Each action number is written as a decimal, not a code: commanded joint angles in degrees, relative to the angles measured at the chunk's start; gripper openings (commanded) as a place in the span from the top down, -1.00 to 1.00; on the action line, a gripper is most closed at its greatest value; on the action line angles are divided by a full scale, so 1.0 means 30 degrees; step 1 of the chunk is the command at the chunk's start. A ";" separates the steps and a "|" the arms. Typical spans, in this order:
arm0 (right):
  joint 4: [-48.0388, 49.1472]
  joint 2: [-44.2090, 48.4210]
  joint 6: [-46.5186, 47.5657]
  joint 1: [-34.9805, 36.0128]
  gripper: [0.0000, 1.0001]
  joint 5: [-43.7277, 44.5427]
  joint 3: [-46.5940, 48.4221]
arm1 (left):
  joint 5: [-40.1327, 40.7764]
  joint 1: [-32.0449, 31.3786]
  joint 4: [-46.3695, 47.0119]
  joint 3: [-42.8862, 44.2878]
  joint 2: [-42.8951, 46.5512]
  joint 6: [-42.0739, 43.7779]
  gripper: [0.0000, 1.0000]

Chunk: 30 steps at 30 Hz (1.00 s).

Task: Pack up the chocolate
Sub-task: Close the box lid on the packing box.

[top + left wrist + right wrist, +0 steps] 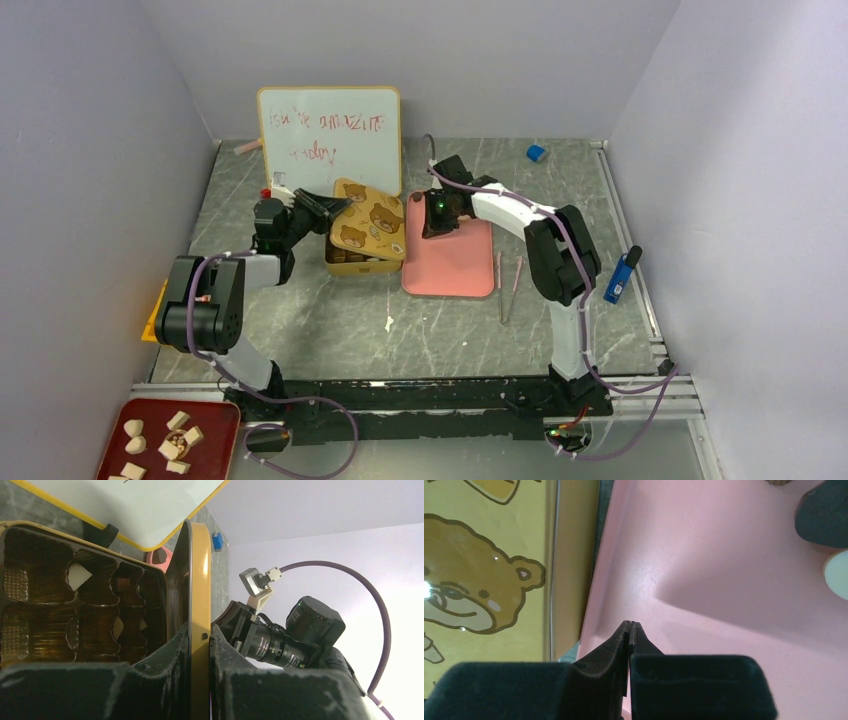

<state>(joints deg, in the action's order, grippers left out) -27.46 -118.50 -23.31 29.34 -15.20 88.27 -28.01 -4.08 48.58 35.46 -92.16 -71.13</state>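
A yellow tin (352, 262) with a bear-print lid (368, 220) stands left of a pink tray (455, 262). My left gripper (325, 207) is shut on the raised lid's edge (200, 580), one finger on each side, and holds the lid up. The tin's brown compartment liner (50, 610) shows pale shapes that I cannot identify. My right gripper (630, 625) is shut with nothing between its fingers, low over the pink tray (724, 580) near its left rim, beside the lid (484, 580). A dark chocolate piece (824, 515) and a pale one (839, 575) lie on the tray to its right.
A whiteboard (330, 135) leans behind the tin. Pink tongs (510, 285) lie right of the tray. A blue block (537, 153) sits at the back and a blue tool (622, 275) at the right. A red tray (215, 425) of beige chunks sits front left.
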 commanded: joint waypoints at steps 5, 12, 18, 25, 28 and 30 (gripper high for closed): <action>-0.0510 -0.0210 0.0473 0.0703 0.97 0.1140 0.1389 | -0.0504 0.0099 0.1152 0.0520 -0.0240 0.0361 0.90; -0.0801 -0.0476 0.0550 0.1238 1.00 0.1463 0.2116 | -0.0465 0.0099 0.1031 0.0540 -0.0477 0.0582 0.90; -0.1002 -0.0685 0.0605 0.1656 1.00 0.1520 0.2683 | -0.0263 0.0099 0.0757 0.0426 -0.0525 0.0874 0.82; -0.1169 -0.1082 0.0593 0.2019 1.00 0.1470 0.3360 | -0.0006 0.0099 -0.0117 0.0522 -0.0460 0.1544 0.58; -0.1241 -0.1276 0.0600 0.2126 1.00 0.1409 0.3671 | 0.0200 0.0128 -0.0736 0.0672 -0.0352 0.1941 0.47; -0.1266 -0.1361 0.0596 0.2220 1.00 0.1414 0.3831 | 0.0278 0.0179 -0.0949 0.0689 -0.0308 0.2092 0.41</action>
<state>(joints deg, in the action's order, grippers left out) -30.81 -121.62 -22.09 35.38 -11.62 96.68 -27.66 -4.03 47.16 35.51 -93.58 -67.64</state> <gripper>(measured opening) 0.008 0.273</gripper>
